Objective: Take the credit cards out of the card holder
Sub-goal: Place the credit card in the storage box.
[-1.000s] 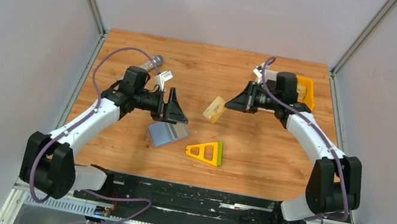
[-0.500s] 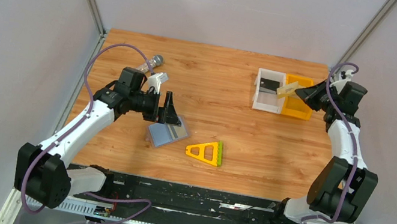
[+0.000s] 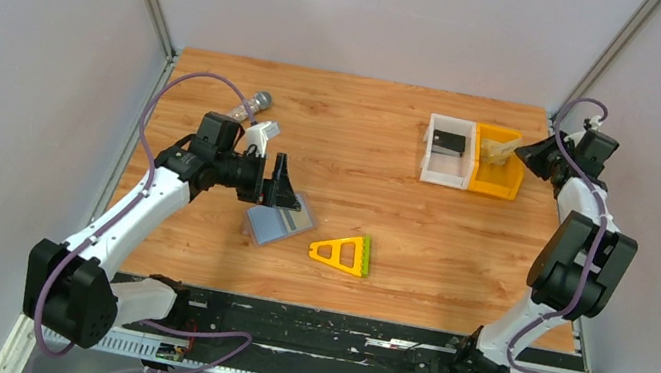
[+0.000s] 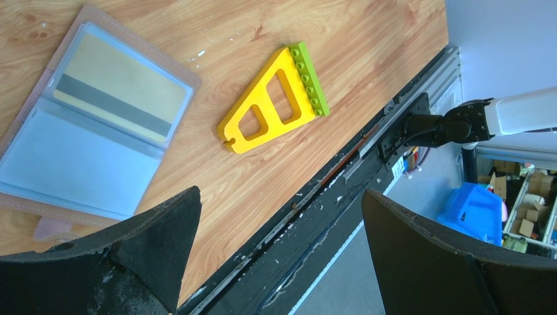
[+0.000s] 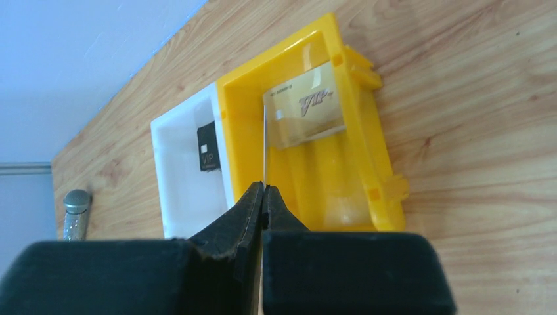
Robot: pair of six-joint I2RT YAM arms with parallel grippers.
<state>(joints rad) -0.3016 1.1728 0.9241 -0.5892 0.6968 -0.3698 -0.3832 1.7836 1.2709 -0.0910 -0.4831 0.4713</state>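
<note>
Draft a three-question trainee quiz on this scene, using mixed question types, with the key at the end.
1. True or false: the right end effector is shut on a gold card held over the yellow bin.
2. Where does the black card lie? A) in the white bin B) in the yellow bin C) on the bare wood
3. Fill in: the left wrist view shows the open card holder with ___ card visible in its slots.
Key: 1 true; 2 A; 3 one.
</note>
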